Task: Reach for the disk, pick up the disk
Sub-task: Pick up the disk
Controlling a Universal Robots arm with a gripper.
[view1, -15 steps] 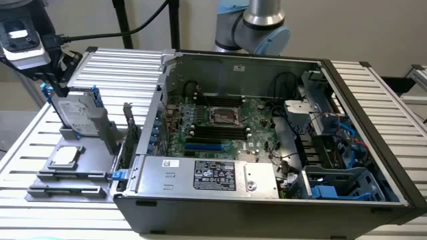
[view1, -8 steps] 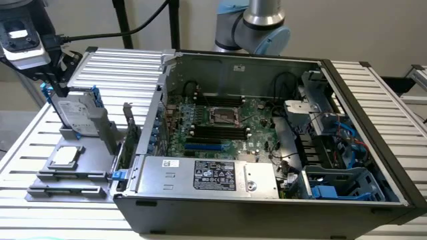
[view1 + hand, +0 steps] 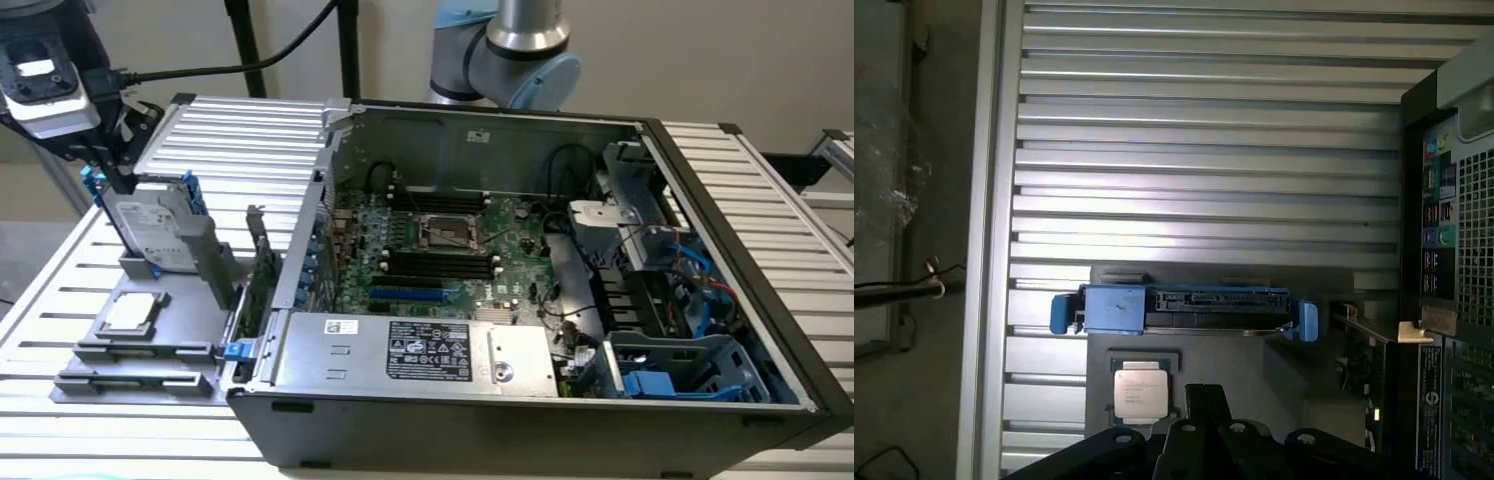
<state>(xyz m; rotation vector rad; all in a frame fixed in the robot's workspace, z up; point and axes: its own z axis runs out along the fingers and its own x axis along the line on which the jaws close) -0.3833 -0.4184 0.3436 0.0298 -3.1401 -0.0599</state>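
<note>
While tool (image 3: 118, 180) hangs at disk (image 3: 147, 230) top edge | computer case (image 3: 534, 400) close beside

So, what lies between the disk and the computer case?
A thin card stands on edge between the disk and the case, in the exterior view.

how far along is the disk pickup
Done: nothing finished yet. In hand: the reach, with the gripper close over the top edge of the disk, which stands on edge in a grey stand beside the computer case. Left: the pickup; the disk sits in its stand, not lifted.
</note>
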